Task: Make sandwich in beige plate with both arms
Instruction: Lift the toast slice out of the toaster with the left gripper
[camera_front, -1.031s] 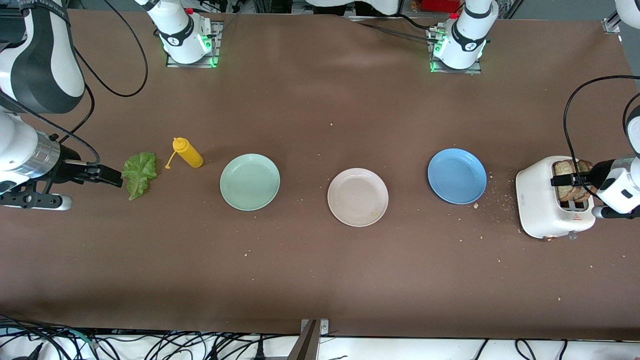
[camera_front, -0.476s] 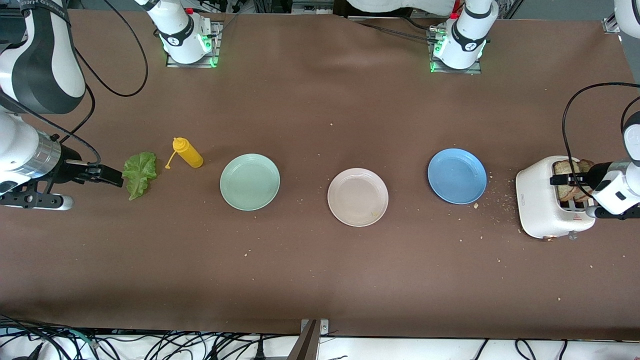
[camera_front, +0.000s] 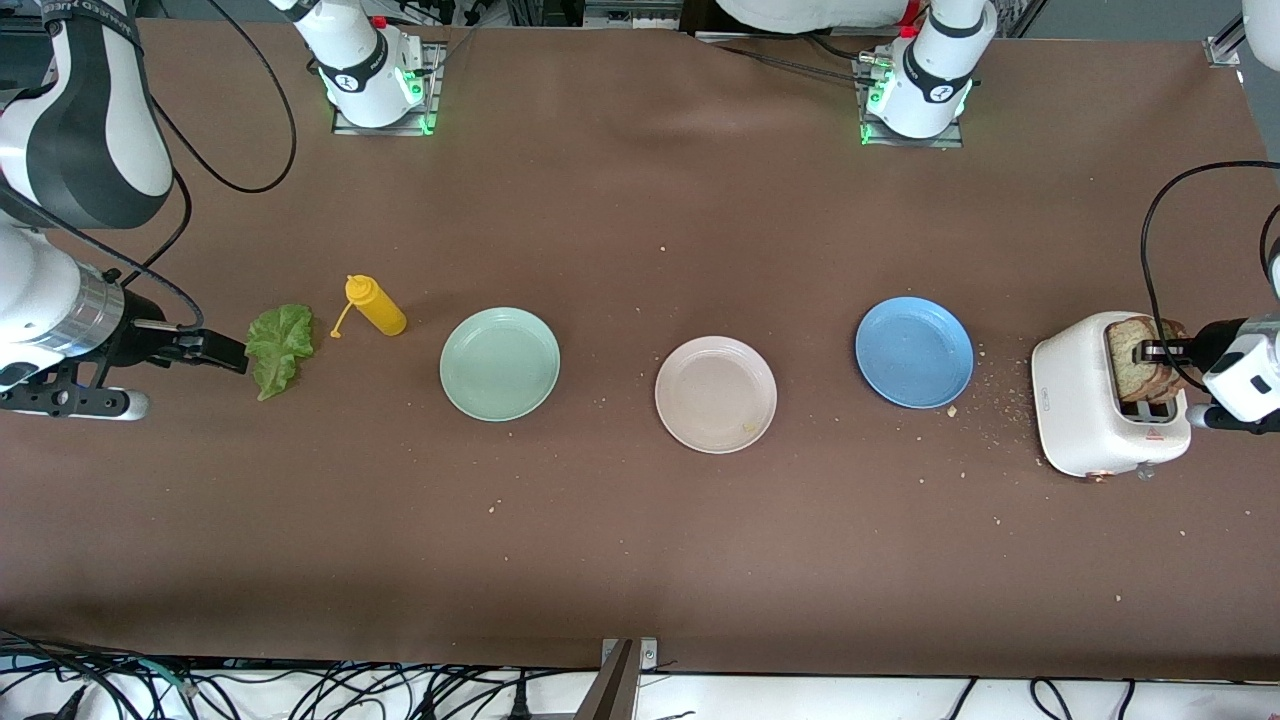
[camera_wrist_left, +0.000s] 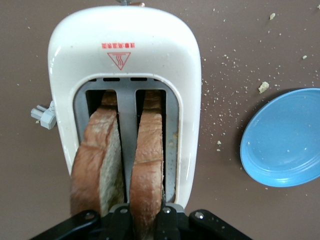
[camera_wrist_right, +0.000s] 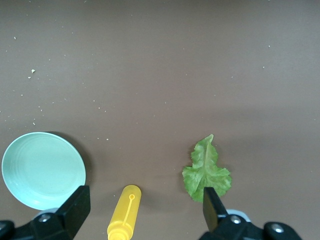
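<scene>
- Left gripper (camera_wrist_left: 145, 220) pinches one toast slice (camera_wrist_left: 147, 165) in the toaster (camera_front: 1085, 410), to lift it toward the beige plate (camera_front: 716, 394).
- Right gripper (camera_wrist_right: 145, 205) waits spread over the lettuce leaf (camera_front: 279, 347).

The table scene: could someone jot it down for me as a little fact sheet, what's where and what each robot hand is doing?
left gripper: shut on one toast slice in the toaster
other slice: in the neighbouring slot, ungripped
right gripper: open, beside the lettuce, waiting
beige plate: bare, mid-table
green plate: toward the right arm's end
blue plate: toward the left arm's end, by the toaster
yellow bottle: lying between lettuce and green plate
crumbs: scattered around the toaster
</scene>
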